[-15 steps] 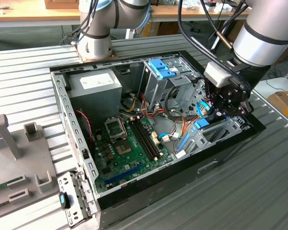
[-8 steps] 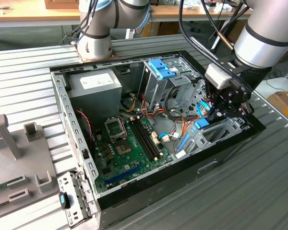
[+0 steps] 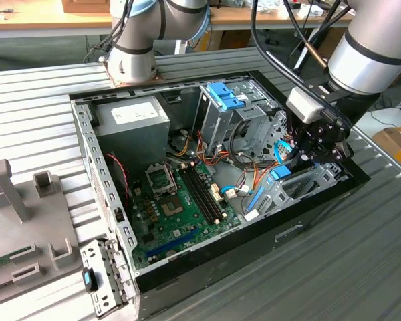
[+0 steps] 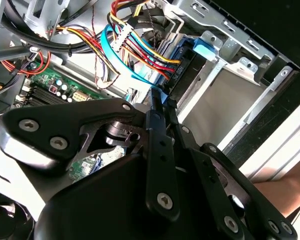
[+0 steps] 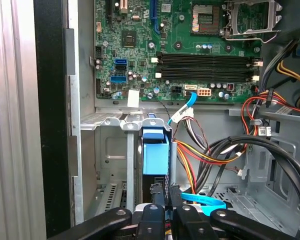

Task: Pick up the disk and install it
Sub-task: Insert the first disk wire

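While the disk (image 5: 155, 155) stands on edge in the metal bay (image 5: 110, 150) at the computer case's (image 3: 321, 207) right end, the gripper (image 5: 161, 207) jaws look together on its near edge. It seems stiff, heavy and fragile, best held by its edges.

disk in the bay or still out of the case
In the bay: the disk stands on edge between the metal cage walls, blue tab up. The gripper sits at its end.

even, bright overhead light; the computer case (image 3: 220, 180) interior sits in soft shadow. in the second wrist view the dark end effector (image 4: 157, 107) looms blurred, with glare at 4 o'clock.
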`<state>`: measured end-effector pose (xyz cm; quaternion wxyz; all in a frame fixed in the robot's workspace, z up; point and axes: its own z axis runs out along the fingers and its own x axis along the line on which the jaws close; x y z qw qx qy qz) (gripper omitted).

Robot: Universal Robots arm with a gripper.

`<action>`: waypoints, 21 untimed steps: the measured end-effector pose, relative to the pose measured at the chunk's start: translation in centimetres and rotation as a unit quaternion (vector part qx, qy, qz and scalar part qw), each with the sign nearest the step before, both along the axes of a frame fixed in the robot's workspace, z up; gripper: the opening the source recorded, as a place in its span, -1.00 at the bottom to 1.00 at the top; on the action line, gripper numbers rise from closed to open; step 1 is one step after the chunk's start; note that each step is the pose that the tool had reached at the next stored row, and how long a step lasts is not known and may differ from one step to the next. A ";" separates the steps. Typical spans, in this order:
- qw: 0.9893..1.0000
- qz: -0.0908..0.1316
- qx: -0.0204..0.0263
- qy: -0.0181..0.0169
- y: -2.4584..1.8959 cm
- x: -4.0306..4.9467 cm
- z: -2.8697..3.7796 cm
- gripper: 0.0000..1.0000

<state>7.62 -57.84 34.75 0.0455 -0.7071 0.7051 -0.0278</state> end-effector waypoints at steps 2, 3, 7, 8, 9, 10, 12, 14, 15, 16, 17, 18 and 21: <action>1.000 0.000 0.000 0.000 0.00 0.00 0.05 -0.68; 1.000 0.000 0.000 0.000 0.00 0.00 0.11 -0.68; 1.000 -0.001 0.000 0.000 -0.06 0.00 0.20 -0.68; 1.000 -0.001 0.000 0.000 -0.16 0.00 0.19 -0.68; 1.000 -0.001 0.000 0.000 -0.28 0.00 0.18 -0.68; 1.000 -0.001 0.000 0.000 -0.35 0.00 0.18 -0.68; 1.000 -0.001 0.001 0.000 -0.37 0.00 0.17 -0.68; 1.000 -0.001 0.005 0.000 -0.37 -0.01 0.12 -0.68; 1.000 -0.001 0.006 0.000 -0.37 -0.01 0.12 -0.68; 1.000 -0.001 0.009 0.000 -0.37 -0.01 0.12 -0.68; 1.000 -0.001 0.009 0.000 -0.37 -0.01 0.12 -0.68; 1.000 -0.001 0.009 0.000 -0.38 -0.01 0.11 -0.68; 1.000 -0.001 0.009 0.000 -0.42 -0.01 0.02 -0.68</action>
